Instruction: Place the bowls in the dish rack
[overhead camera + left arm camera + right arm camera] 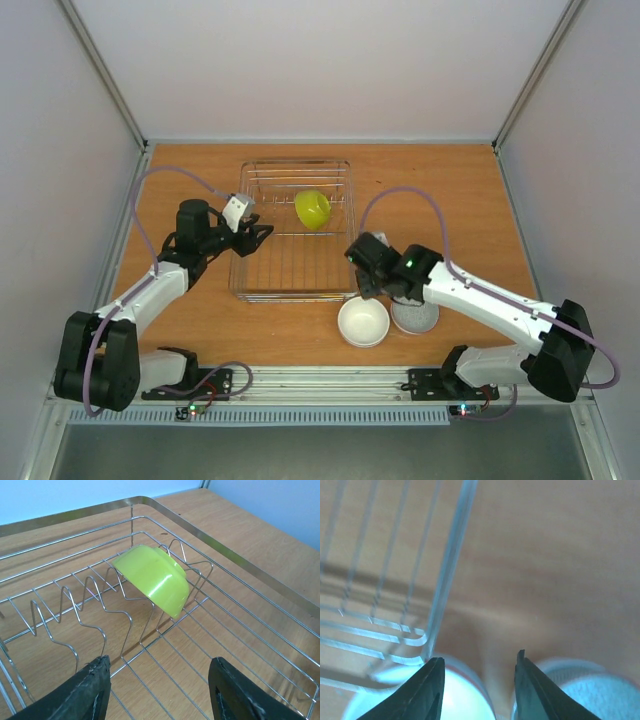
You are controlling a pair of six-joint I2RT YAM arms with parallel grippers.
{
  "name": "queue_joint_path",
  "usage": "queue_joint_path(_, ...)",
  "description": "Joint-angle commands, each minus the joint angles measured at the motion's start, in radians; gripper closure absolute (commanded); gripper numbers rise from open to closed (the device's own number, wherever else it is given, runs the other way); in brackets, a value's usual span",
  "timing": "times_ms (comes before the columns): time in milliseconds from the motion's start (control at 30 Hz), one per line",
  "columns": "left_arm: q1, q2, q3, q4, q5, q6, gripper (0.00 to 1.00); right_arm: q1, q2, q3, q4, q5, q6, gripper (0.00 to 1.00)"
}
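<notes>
Just over the left side of the dish rack [290, 296], the left gripper [160, 666] hangs with its jaws spread wide and nothing between them. Its wrist camera looks across the wire floor to the lime green bowl [155, 582], the one bowl in the rack. It is tipped on its side against the zigzag tines [90, 605] toward the basket's far right. From overhead that bowl reads only as a small yellow-green shape, and the wrist view is what makes the lean plain.

The right gripper [479, 660], jaws likewise parted and holding nothing, points down just outside the rack's near right corner. Its wrist view is blurred. It shows the rounded corner wire, the white bowl [455, 705] below the left finger and the grey bowl [590, 695] at lower right. The overhead camera adds the layout: the two bowls sit side by side on the wooden table [460, 200], just in front of the rack's near edge. The white one is nearer the middle, the grey one partly under the right arm. Whether their rims touch cannot be told.
</notes>
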Motion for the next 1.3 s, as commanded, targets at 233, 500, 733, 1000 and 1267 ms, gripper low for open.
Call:
queue_joint_path(233, 0.003, 0.023, 0.013, 0.035, 0.031, -0.012, 0.45, 0.159, -0.073, -0.151, -0.147, 0.011, 0.263, 0.66)
queue_joint_path(500, 0.003, 0.014, 0.013, 0.033, 0.029, -0.011, 0.46, 0.161, -0.032, -0.194, -0.083, -0.001, 0.254, 0.67)
queue_joint_path(733, 0.003, 0.008, 0.01, 0.034, 0.028, -0.013, 0.45, 0.161, 0.01, -0.209, -0.049, -0.007, 0.245, 0.68)
queue_joint_path(1000, 0.003, 0.006, 0.01, 0.031, 0.026, -0.014, 0.45, 0.161, 0.017, -0.222, -0.06, -0.001, 0.265, 0.86)
queue_joint_path(1267, 0.003, 0.005, 0.011, 0.03, 0.023, -0.014, 0.45, 0.163, -0.053, -0.212, -0.121, 0.03, 0.287, 0.99)
